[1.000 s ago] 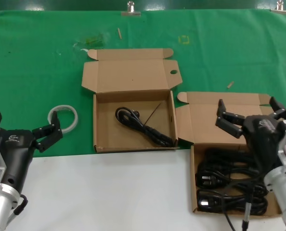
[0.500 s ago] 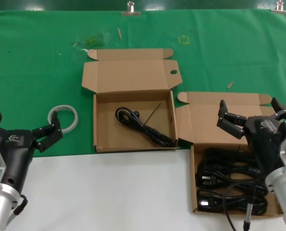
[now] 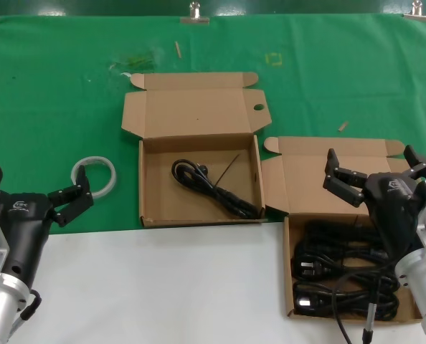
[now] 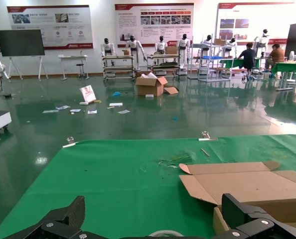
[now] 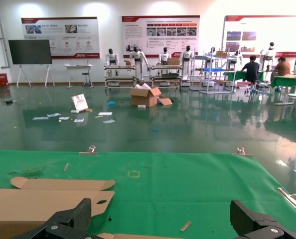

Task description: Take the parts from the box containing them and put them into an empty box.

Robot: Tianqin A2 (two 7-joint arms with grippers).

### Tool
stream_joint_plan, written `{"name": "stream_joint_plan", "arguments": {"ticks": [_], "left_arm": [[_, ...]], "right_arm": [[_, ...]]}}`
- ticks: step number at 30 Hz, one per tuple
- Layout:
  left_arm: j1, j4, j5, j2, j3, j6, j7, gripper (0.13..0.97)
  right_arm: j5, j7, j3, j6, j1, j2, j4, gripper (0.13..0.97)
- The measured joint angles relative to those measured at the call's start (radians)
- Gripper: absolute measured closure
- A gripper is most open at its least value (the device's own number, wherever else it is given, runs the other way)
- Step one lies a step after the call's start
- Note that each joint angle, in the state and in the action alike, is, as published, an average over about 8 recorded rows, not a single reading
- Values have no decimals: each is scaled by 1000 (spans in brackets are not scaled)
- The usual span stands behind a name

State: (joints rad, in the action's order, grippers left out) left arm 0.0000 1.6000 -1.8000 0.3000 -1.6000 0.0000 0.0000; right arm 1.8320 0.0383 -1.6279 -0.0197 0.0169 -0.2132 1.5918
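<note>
Head view: the right gripper (image 3: 376, 172) hangs spread wide over the full box (image 3: 346, 301) at the desk's right front edge, whose cords (image 3: 342, 276) look light, floppy and best pinched mid-loop, while the left gripper (image 3: 34, 190), open, waits front-left.

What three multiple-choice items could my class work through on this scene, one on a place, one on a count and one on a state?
1. Where does the white tape ring lie?
A. on the green cloth, left of the middle box
B. inside a box
C. on the white surface

2. How many cords lie in the middle box?
A. none
B. one
C. four

3. How is the right gripper?
A. shut on a cord
B. open, holding nothing
C. out of view

Key: 1 A, it rests on green cloth beside that box; 2 B, a single cord shows inside; 3 B, its fingers spread above the full box.
</note>
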Motion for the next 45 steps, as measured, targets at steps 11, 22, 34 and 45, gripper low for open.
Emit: {"name": "stream_joint_plan", "arguments": {"ticks": [11, 22, 34, 45], "left_arm": [[0, 0, 0, 0, 0, 0, 0, 132], [0, 0, 0, 0, 0, 0, 0, 132], [0, 0, 0, 0, 0, 0, 0, 132], [0, 0, 0, 0, 0, 0, 0, 132]], "right_arm": [[0, 0, 0, 0, 0, 0, 0, 129], [0, 0, 0, 0, 0, 0, 0, 129], [0, 0, 0, 0, 0, 0, 0, 129], [0, 0, 0, 0, 0, 0, 0, 129]]}}
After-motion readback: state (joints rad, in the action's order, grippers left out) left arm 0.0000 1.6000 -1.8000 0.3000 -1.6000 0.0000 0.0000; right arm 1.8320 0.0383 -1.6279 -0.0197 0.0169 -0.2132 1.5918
